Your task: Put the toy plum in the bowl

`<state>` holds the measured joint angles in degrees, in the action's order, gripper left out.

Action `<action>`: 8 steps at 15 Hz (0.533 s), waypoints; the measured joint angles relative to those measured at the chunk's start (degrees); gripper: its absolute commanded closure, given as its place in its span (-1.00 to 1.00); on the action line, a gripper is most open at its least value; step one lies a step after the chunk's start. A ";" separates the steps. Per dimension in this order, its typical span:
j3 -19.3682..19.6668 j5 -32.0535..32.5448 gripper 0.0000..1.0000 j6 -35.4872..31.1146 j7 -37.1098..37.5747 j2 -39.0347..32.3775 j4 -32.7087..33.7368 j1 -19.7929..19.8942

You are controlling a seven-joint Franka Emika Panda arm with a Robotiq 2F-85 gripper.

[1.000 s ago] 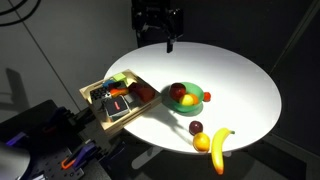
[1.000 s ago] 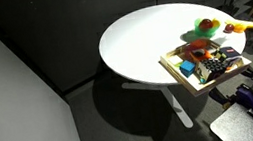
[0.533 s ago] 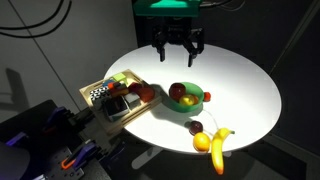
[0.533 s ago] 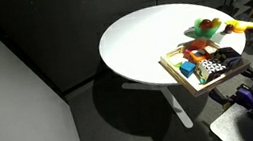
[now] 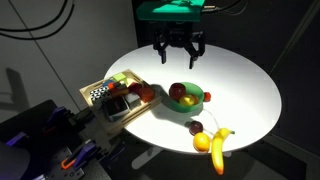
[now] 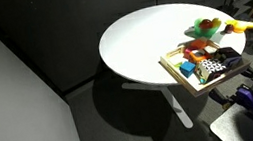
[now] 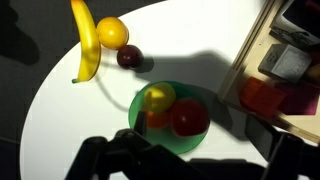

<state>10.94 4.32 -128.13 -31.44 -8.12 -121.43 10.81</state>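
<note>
Toy plum beside orange, banana; apart from bowl; tray beside bowl.

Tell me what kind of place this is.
Probably a lab or robot test cell: black and light grey walls, a white table holding a toy banana, and cluttered gear beside it.
</note>
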 measured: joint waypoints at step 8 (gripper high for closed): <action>0.02 2.62 -1.00 -4.01 1.61 -2.73 -0.95 0.24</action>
<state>10.96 6.94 -132.14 -29.83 -10.85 -122.38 11.05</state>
